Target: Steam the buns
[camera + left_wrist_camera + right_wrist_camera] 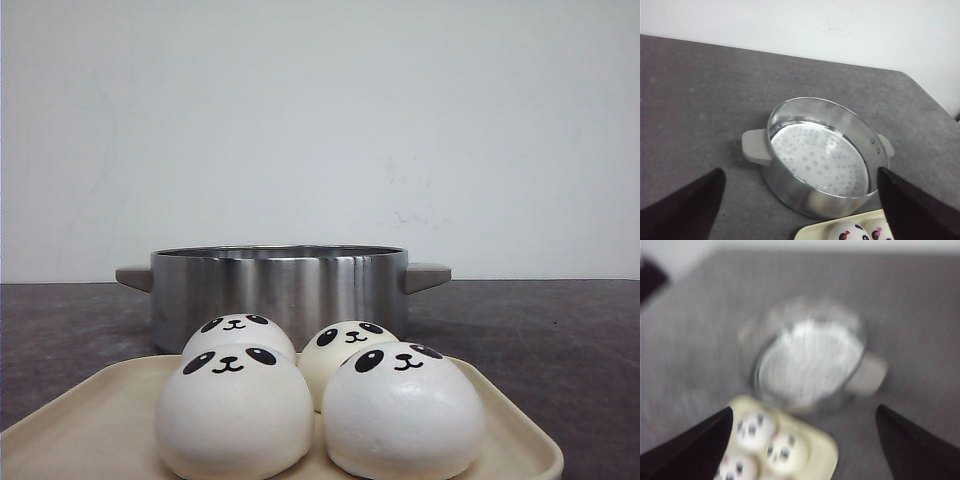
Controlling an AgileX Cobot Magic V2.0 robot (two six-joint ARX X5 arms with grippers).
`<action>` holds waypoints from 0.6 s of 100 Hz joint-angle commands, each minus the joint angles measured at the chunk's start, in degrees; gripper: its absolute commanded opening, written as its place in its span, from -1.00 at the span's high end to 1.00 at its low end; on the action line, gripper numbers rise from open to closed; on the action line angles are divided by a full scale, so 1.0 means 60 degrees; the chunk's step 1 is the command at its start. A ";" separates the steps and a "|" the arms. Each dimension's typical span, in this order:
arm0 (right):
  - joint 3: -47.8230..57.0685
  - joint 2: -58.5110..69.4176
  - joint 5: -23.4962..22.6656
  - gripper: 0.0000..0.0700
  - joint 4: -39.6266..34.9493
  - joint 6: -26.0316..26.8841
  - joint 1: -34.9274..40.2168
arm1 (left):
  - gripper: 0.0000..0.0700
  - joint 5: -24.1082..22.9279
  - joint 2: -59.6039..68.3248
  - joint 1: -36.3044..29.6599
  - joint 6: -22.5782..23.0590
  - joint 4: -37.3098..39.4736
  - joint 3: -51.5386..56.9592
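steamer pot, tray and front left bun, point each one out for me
steamer pot (815,155), left wrist view, on its perforated floor
tray (100,420), front view, on the bare cream surface left of the buns
front left bun (233,410), front view, on its white dome below the face

My front camera sits low at bench height, close behind the tray, facing forward to the pot and wall. My left wrist camera looks down from above and to one side into the pot. My right wrist camera, blurred, looks down from the other side; both share the pot and tray
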 commanded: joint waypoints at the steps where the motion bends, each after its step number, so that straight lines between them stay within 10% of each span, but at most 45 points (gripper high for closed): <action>1: 0.0127 0.0754 0.0368 -0.59 -0.0332 0.0699 0.0860 | -0.69 0.0022 0.0025 -0.0015 0.0062 0.0098 0.0127; 60: 0.0127 0.6386 0.0182 -0.50 0.0710 0.1351 0.2459 | -0.69 0.0025 0.0025 -0.0018 0.0058 -0.0251 0.0127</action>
